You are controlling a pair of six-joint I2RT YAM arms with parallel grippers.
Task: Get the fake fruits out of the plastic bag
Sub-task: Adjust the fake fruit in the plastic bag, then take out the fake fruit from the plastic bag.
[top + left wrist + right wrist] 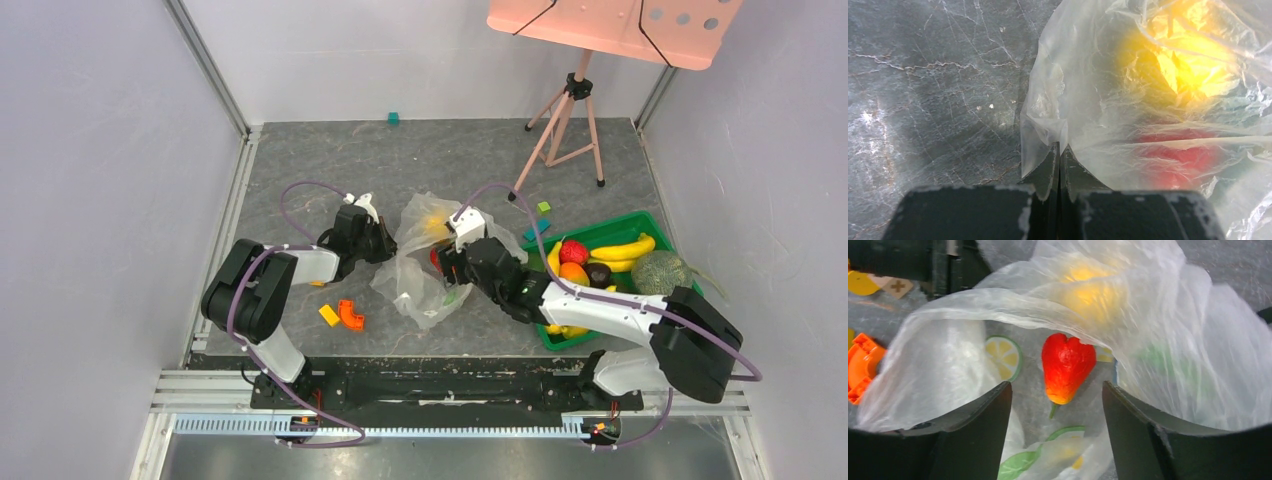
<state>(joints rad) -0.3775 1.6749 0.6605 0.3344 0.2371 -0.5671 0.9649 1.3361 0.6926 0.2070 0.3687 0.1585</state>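
A grey stone-patterned tabletop (330, 160) fills the middle of the top view. At lower left centre an orange curved block (350, 315) lies just beside a yellow block (328, 316). A teal cube (394, 118) sits at the far edge. At upper right a pink tripod (565, 125) carries a pink perforated board (610, 25). A green tray (620, 220) lies at right, with a small green block (543, 207) and a teal block (537, 231) near its upper left corner.
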